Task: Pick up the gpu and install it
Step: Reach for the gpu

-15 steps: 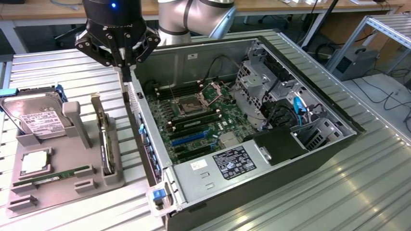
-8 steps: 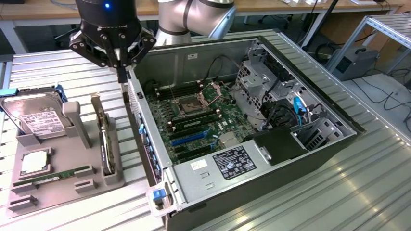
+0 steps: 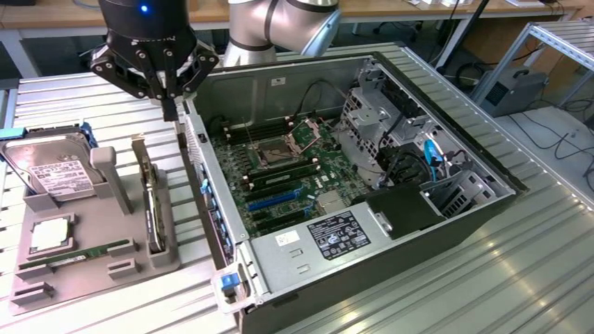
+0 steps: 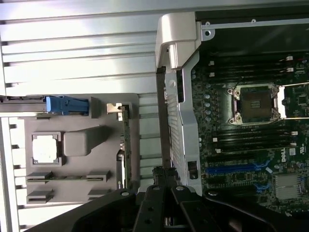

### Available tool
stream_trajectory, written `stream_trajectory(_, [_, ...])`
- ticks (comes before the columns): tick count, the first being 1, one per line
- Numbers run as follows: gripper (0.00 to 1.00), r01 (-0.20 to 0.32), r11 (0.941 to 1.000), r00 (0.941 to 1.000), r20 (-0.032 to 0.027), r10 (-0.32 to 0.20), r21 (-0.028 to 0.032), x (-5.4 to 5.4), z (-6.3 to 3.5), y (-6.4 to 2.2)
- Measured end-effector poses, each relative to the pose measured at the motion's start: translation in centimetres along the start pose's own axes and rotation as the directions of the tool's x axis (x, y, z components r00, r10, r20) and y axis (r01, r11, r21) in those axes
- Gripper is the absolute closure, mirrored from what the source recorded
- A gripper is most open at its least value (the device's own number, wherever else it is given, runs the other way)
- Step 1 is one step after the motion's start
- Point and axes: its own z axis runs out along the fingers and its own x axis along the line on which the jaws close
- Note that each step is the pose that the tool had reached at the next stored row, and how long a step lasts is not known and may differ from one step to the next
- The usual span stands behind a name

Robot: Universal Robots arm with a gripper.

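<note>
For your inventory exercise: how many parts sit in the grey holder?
4: hard drive at the far end; CPU nearer; RAM stick beside it; gpu on edge, nearest the case. None seems hidden.

The gpu (image 3: 149, 198) stands edge-on in the gray holder (image 3: 79, 278), so its faces are hidden. In the wrist view one end of it lies behind the end effector (image 4: 163, 171), whose body is cut off by the picture's edge. The exterior view's top edge crops the arm (image 3: 278, 24). The print on the hard drive (image 3: 51, 167) is too small to read. The computer case (image 3: 464, 209) loses its near corner at the bottom edge.
</note>
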Motion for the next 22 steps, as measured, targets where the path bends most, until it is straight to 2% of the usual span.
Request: stream_trajectory(22, [0.89, 0.000, 1.0000, 1.0000, 0.0000, 0.000, 0.0000, 1.8, 0.00, -0.14])
